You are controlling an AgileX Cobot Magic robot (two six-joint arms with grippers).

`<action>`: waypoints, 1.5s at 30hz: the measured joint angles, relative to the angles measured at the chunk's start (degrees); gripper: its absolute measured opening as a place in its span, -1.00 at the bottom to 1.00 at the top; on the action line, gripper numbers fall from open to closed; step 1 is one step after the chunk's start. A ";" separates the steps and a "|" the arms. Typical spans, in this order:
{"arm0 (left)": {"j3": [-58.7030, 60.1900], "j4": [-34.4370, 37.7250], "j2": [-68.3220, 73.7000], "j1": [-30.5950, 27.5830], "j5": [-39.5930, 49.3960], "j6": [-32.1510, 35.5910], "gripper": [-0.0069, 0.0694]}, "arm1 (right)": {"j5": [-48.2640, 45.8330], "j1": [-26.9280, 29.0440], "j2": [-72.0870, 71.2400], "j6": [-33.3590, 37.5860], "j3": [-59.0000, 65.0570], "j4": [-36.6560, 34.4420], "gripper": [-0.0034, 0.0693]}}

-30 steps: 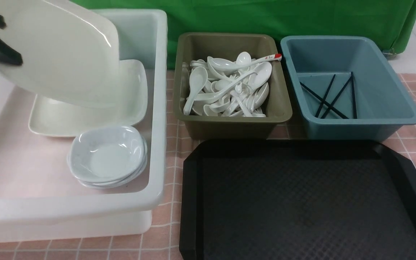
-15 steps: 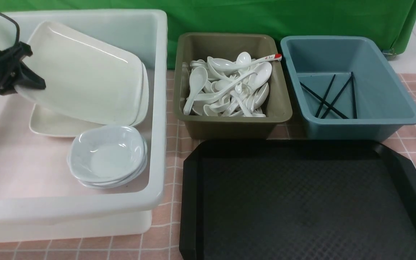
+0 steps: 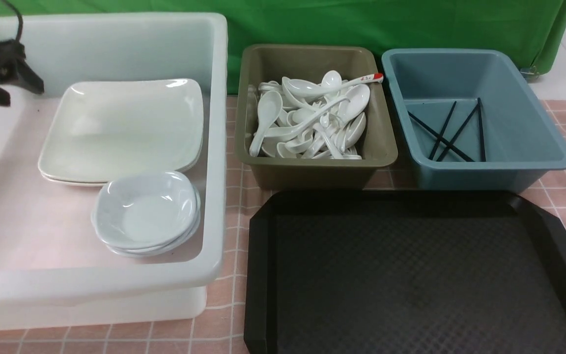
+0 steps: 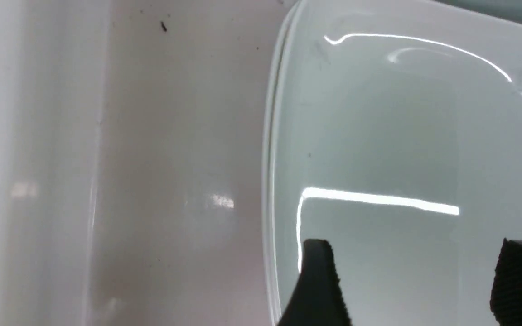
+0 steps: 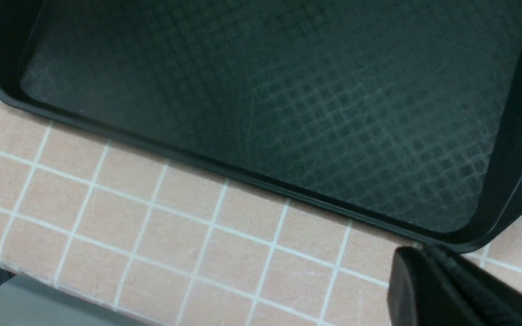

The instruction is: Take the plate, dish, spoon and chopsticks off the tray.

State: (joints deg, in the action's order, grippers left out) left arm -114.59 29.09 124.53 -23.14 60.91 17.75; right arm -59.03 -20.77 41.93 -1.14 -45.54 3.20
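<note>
white tub (image 3: 214, 147) on the left holds the plate (image 3: 126, 130), big glossy white rectangle with rounded corners, lying flat on top of another like it, edge of the lower one just showing. in front of it, touching, a stack of small white squarish dishes (image 3: 145, 211). left gripper (image 3: 5, 71) hangs at the far left of the tub, partly cut off by the frame edge; in the left wrist view its black ribbed fingers (image 4: 317, 285) stand wide apart above the plate, nothing between them, not touching it.

olive tub (image 3: 315, 164) in the middle is full of white glossy soup spoons (image 3: 307, 120) in a jumbled heap, can't pick out which one is the task's; one with a red-tipped handle (image 3: 369, 77) lies across the top at the rim.

blue tub (image 3: 523, 147) on the right holds the chopsticks (image 3: 447, 130), thin black sticks crossing each other on the bottom; end caps too small to make out.

black tray (image 3: 558, 246), cut-off corners, raised rim, fine diamond texture, sits in front of the olive and blue tubs on the pink checked tabletop (image 3: 229, 295), near side cut off by the frame.

right gripper (image 5: 460, 290) only shows in the right wrist view, low corner, above the tabletop just outside a tray corner; fingers together, holding nothing.
</note>
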 joint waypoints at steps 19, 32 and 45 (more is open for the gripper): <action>-4.68 -2.63 -17.26 17.53 8.83 -3.67 -0.83 | -5.07 0.00 -20.22 -2.85 -10.28 0.00 -0.82; -0.48 -3.33 -22.68 26.97 9.41 -4.43 -0.83 | 42.76 0.00 -37.69 -2.31 20.38 -0.17 -0.82; -0.48 -4.06 -22.68 27.25 9.41 -4.46 -0.83 | 41.97 0.00 -37.69 5.59 21.81 -0.19 -0.82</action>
State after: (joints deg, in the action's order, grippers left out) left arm -115.07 25.03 101.85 4.11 70.31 13.29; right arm -17.06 -20.77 4.24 4.45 -23.73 3.01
